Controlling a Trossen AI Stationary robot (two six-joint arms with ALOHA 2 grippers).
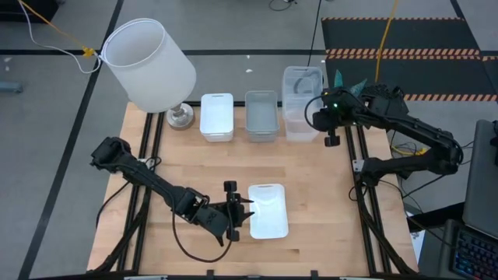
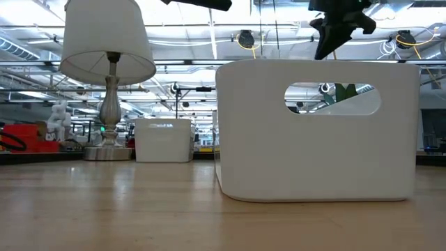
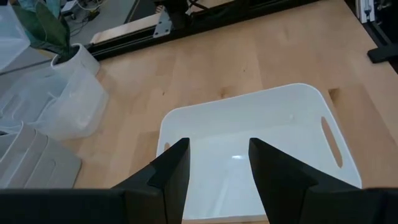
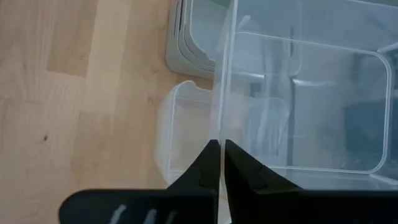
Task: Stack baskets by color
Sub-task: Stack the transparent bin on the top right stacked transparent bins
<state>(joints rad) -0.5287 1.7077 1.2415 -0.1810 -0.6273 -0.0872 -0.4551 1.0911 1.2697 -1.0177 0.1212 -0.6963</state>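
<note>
A lone white basket (image 1: 268, 211) sits low and centre-right in the high view, on the bare planks of the desk (image 1: 327, 202), well apart from the others. In the low view it fills the right half of the frame, its handle slot showing the room behind. Along the upper edge of the desk in the high view stands a row: a white stack (image 1: 216, 117), a grey stack (image 1: 261, 116) just right of it, then a clear stack (image 1: 301, 117).

The left pincer (image 1: 236, 210) lies just left of the lone white basket, its fingers (image 3: 171, 174) spread, and the wrist view shows them pointing towards the basket without closing on it. The right pincer (image 1: 332, 140) hangs at the right edge of the clear stack, pressed together on the thin wall of a clear basket (image 4: 298, 106), which it holds tilted above another clear one.

A lamp with a big white shade (image 1: 149, 64) stands at the upper left corner of the desk. The desk is pale wood in long boards, framed by black rails. Beyond it lie grey floor, a yellow cable (image 1: 54, 29) and a hazard-striped black mat (image 1: 405, 47) at upper right. The low view looks into a workshop hall with ceiling lights and cluttered benches.
</note>
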